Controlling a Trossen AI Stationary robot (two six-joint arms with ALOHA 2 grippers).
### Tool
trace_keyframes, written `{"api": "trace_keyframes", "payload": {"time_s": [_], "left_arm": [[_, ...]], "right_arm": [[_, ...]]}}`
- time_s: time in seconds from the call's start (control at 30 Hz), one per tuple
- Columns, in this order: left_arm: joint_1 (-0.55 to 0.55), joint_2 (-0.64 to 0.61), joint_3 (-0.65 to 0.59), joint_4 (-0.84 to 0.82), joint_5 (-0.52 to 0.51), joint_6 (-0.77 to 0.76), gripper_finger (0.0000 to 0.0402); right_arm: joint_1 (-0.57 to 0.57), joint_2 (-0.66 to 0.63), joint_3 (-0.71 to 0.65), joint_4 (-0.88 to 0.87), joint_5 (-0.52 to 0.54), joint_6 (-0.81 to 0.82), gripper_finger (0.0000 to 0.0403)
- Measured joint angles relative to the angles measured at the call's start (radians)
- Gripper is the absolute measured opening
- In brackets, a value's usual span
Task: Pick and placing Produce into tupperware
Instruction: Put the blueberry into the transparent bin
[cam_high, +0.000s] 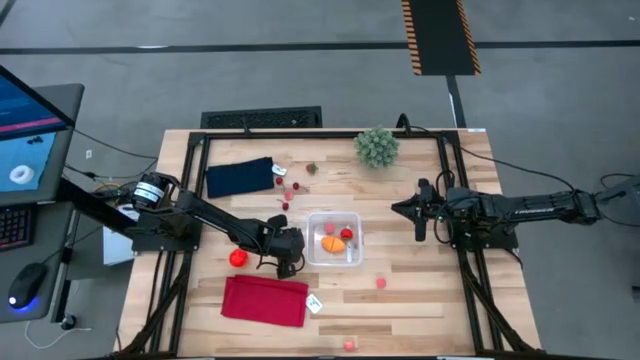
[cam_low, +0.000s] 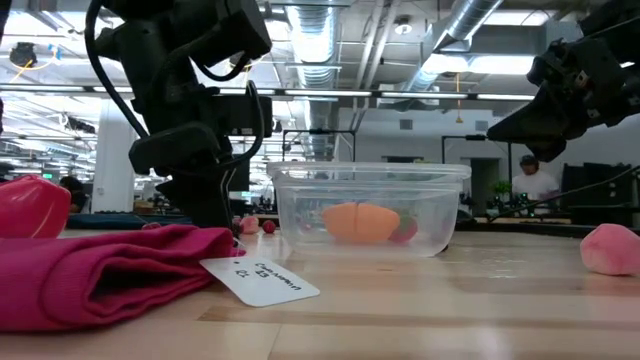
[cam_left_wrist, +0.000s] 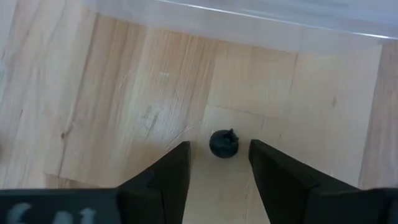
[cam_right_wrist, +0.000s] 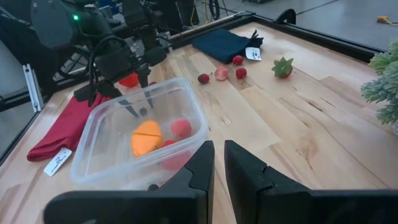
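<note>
Partway: three produce pieces (cam_high: 333, 240) in tupperware (cam_high: 352, 222), most loose on table (cam_high: 420, 290); left gripper (cam_left_wrist: 219, 163) jaws apart around small dark berry (cam_left_wrist: 224, 143); right gripper (cam_right_wrist: 219, 163) shut, waiting

A: How many containers does the table carry?
B: One tupperware (cam_high: 334, 262), with three produce pieces (cam_high: 331, 243) inside.
A: And outside it?
B: About eight loose pieces (cam_high: 237, 257), one navy cloth (cam_high: 240, 177), one red cloth (cam_high: 264, 300), one green plant ball (cam_high: 377, 147).

pale wood-grain surface (cam_high: 420, 290), smooth; clear glossy plastic tupperware (cam_high: 352, 222); soft matt red cloth (cam_high: 262, 301) with paper tag (cam_high: 315, 304).
</note>
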Motion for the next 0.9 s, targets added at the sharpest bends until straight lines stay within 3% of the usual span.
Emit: {"api": "trace_keyframes", "payload": {"time_s": [0.47,0.9], "left_arm": [[-0.001,0.002,0.000,0.004,0.001,0.014,0.0047],[-0.030,-0.004,0.023,-0.092,0.009,0.011,0.0047]], "right_arm": [[0.000,0.000,0.000,-0.001,0.000,0.000,0.0060],[0.000,0.000,0.000,-0.002,0.000,0.000,0.0060]]}}
